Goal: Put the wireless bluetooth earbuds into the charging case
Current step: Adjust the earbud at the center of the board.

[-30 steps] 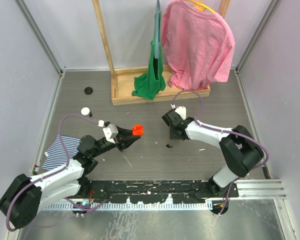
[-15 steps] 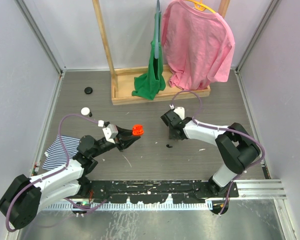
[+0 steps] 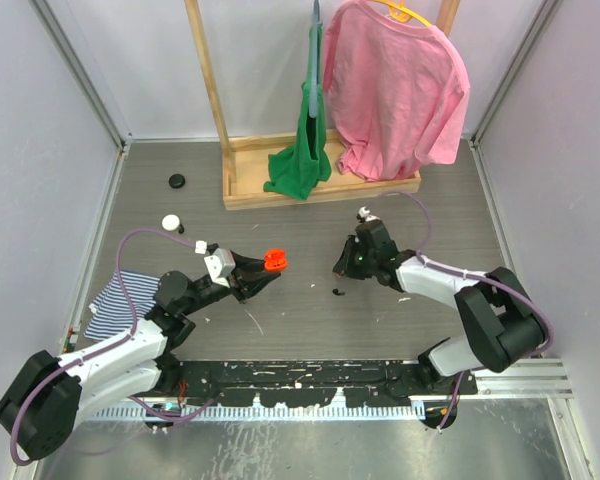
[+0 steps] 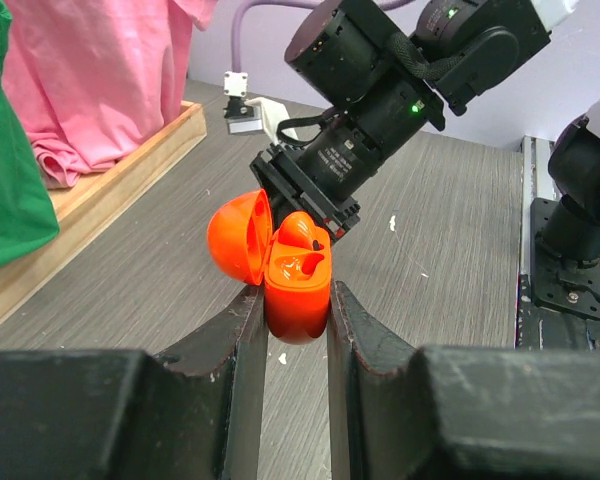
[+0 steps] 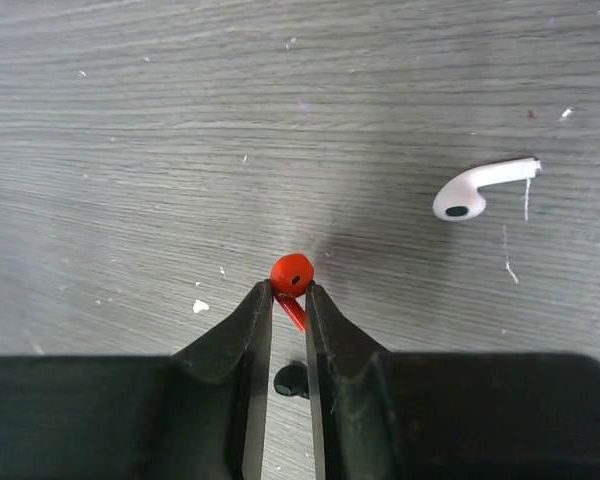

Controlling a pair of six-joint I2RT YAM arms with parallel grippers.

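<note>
One orange plastic charging case, with one hinged lid swung open to the left. The left pincer clamps the case by its lower body, jaws nearly closed against both sides. The case is upright and lifted off the grey wood-grain tabletop. The case has two wells. One seems to hold a seated orange earbud; the other looks empty, though that is hard to tell for sure.

Earbuds counted: four.
- The seated one in the case.
- One small orange plastic earbud, pinched between the tips of the right pincer. The jaws are almost together, with the round head poking past the fingertips and the stem back in the gap.
- One white plastic earbud, lying loose on the tabletop off to the right in the right wrist view.

- One black earbud lies on the tabletop under the right pincer.

In the top view the right pincer sits near the case, to its right, not touching it.

Rest:
- One wooden rack at the back carries two garments: one pink shirt and one green garment.
- On the left side of the tabletop are one black round disc, one white round cap and one striped cloth.
</note>
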